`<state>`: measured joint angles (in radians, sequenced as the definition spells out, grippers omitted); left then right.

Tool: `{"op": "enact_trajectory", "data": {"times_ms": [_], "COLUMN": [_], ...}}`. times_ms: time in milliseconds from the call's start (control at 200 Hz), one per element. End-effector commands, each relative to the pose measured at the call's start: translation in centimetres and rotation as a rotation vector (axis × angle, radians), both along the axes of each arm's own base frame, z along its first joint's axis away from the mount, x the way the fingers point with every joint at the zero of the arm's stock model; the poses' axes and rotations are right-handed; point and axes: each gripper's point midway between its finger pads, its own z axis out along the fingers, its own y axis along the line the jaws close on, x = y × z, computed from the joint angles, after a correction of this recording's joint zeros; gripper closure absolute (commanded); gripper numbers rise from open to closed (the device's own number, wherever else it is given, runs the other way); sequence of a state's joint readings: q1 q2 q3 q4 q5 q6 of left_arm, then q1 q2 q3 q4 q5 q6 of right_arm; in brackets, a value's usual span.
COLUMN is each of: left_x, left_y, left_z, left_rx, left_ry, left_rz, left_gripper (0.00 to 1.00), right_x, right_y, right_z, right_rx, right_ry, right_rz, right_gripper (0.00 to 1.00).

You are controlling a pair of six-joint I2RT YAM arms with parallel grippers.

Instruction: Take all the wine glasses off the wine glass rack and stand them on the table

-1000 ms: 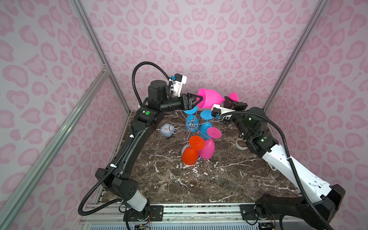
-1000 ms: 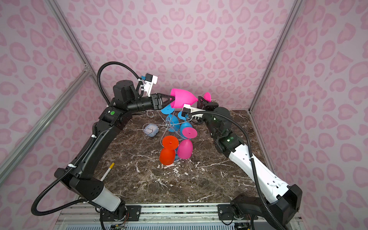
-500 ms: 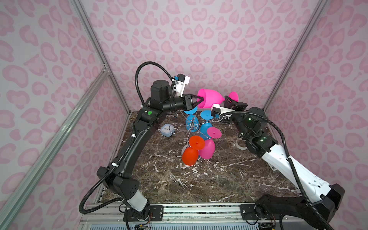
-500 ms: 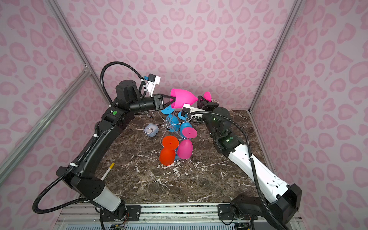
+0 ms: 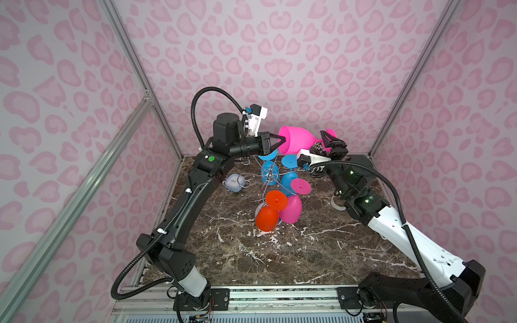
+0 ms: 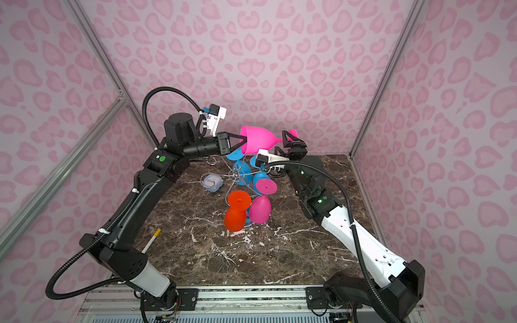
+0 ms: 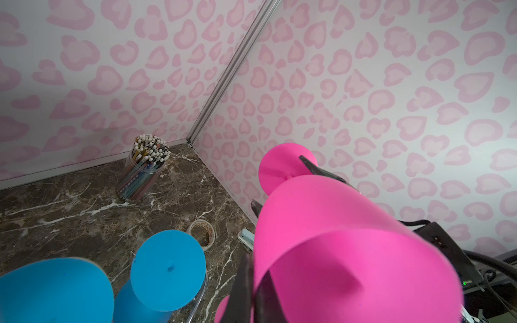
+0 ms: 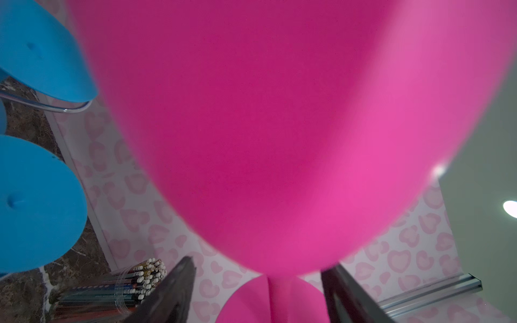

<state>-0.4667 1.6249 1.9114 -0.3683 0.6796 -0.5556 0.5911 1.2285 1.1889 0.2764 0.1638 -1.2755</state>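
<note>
A bright pink wine glass (image 5: 298, 142) (image 6: 258, 141) lies on its side in the air above the wine glass rack (image 5: 270, 176) (image 6: 237, 174), a chrome wire stand. My left gripper (image 5: 282, 139) (image 6: 244, 139) (image 7: 256, 268) is shut on the rim of the pink bowl (image 7: 349, 237), one finger inside and one outside. My right gripper (image 5: 324, 139) (image 6: 288, 138) (image 8: 260, 285) stands open, its fingers well apart on either side of the stem and not touching it. The bowl (image 8: 251, 125) fills the right wrist view. Blue, pink and red glasses hang upside down on the rack.
A clear cup of pencils (image 7: 142, 173) (image 8: 112, 290) stands in the back corner. A tape roll (image 7: 201, 232) (image 5: 337, 204) lies by the right wall. A small blue-grey object (image 5: 235, 183) sits left of the rack, and a pencil (image 6: 152, 240) lies front left.
My left gripper has closed on the pink glass's rim. My right gripper has opened off the stem. The glass has hardly moved.
</note>
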Motion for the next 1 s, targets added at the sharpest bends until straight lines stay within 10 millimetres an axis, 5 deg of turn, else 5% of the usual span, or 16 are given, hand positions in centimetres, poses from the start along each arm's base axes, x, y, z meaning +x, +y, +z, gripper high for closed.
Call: {"op": "enact_trajectory", "data": {"times_ms": [0, 210, 410, 735, 995], "left_x": [0.2, 0.7, 2.7, 2.7, 1.1], "left_y": [0.1, 0.7, 4.0, 12.2, 21.6], "left_z": [1.6, 3.0, 5.8, 8.1, 5.6], "left_rx": [-0.036, -0.054, -0.065, 0.085, 0.36], "left_ry": [-0.045, -0.112, -0.236, -0.45, -0.495], "left_rz": [0.017, 0.054, 0.239, 0.672, 1.11], "left_gripper": [0.97, 0.97, 0.97, 0.97, 0.96], "right_x": [-1.0, -3.1, -4.8, -5.8, -5.4], "right_y": [-0.5, -1.9, -2.9, -4.1, -4.4], "right_z": [2.0, 3.9, 5.4, 5.0, 4.1], "right_rx": [0.088, 0.205, 0.274, 0.372, 0.391], "right_ry": [-0.063, -0.118, -0.129, -0.07, -0.04], "right_rz": [0.009, 0.037, 0.056, 0.062, 0.038], "right_gripper": [0.01, 0.01, 0.01, 0.01, 0.01]}}
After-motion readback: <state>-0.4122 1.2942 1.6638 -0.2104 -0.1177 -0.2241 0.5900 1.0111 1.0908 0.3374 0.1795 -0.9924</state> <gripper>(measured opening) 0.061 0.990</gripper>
